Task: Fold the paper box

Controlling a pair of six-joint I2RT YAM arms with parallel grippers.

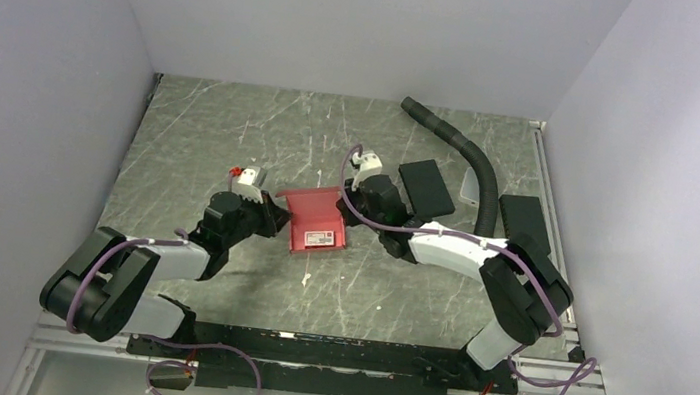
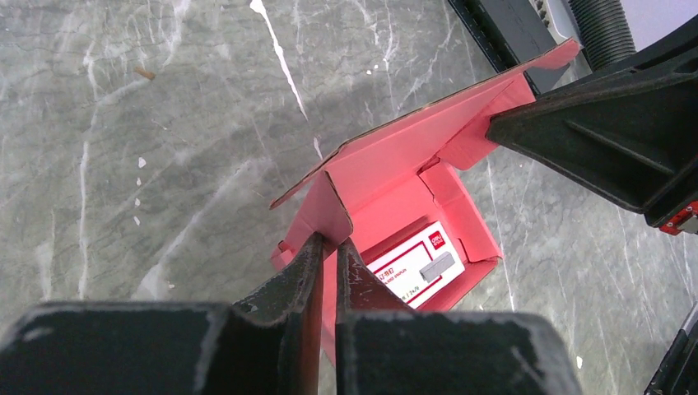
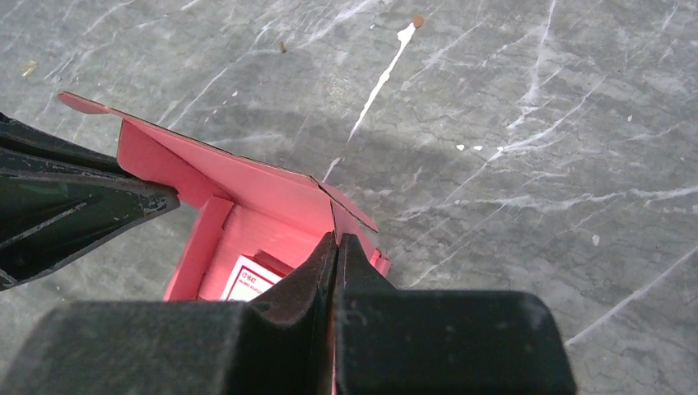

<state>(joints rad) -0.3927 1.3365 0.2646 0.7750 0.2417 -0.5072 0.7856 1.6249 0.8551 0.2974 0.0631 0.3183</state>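
Pink paper box (image 1: 315, 221), card (image 1: 319, 237) inside — black pad (image 1: 426, 189), hose (image 1: 485, 179) beyond right arm (image 1: 451, 248).

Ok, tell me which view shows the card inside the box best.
Left wrist: the red-and-white card lies nearly whole inside the paper box. Top external shows it tiny; right wrist only a corner.

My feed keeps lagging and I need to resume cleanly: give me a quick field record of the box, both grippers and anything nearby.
box: red paper box, partly formed, top open, long flap raised
left gripper: shut at the long flap's left end tab
right gripper: shut at the opposite end tab
inside box: small red-and-white card lying on the floor of the box
nearby: black pad and black hose, beyond the right gripper, apart from the box
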